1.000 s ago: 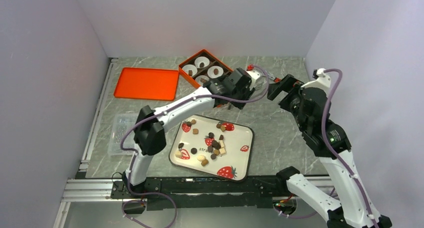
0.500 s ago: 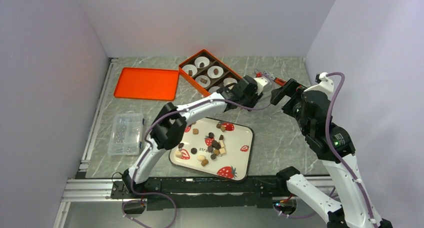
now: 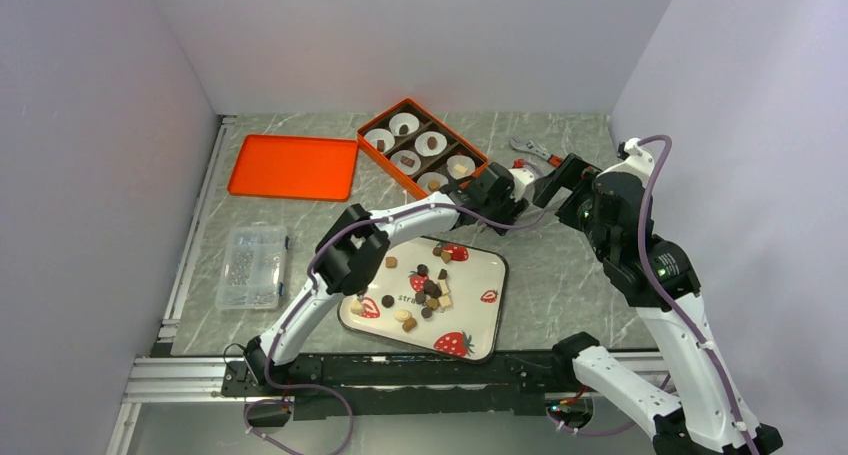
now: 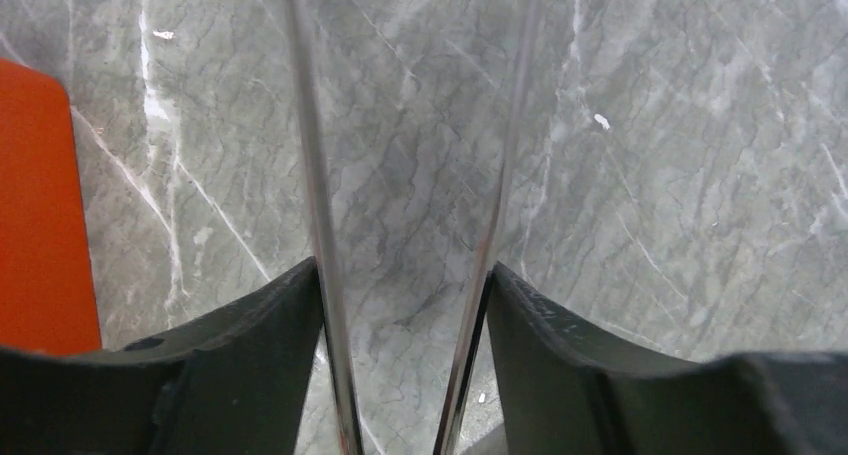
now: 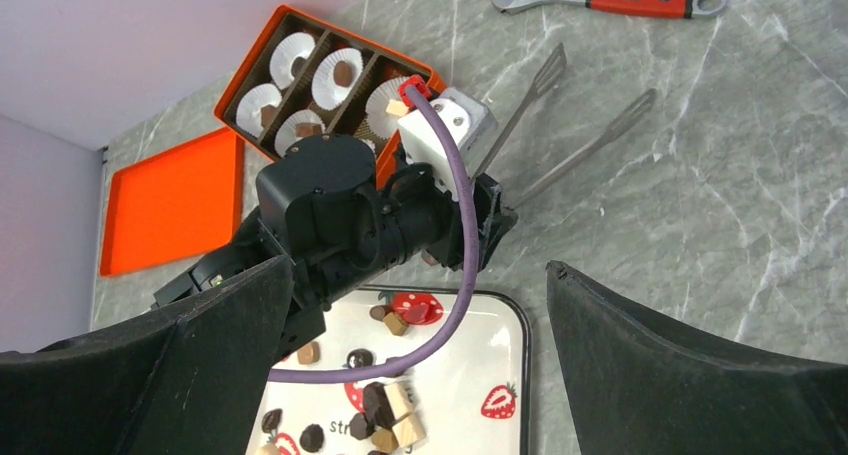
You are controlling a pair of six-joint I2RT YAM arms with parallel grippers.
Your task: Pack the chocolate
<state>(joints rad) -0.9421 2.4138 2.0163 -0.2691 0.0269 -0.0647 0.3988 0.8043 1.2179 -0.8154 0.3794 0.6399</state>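
Because the chocolate [image 3: 430, 290] is tiny, light, smooth and probably easily scuffed, each piece wants a gentle pinch across its sides; most lies on the strawberry tray [image 3: 482, 322] behind the left claw [image 4: 402, 280], some in the orange box [image 3: 378, 158] to its left. That arm reaches far forward, clamping empty-tipped metal tongs [image 5: 600, 139]; the right claw [image 5: 420, 265] hovers alongside, gaping, empty

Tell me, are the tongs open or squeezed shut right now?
Open. The right wrist view shows the tongs' two arms splaying apart toward their tips, table showing between them, nothing pinched.
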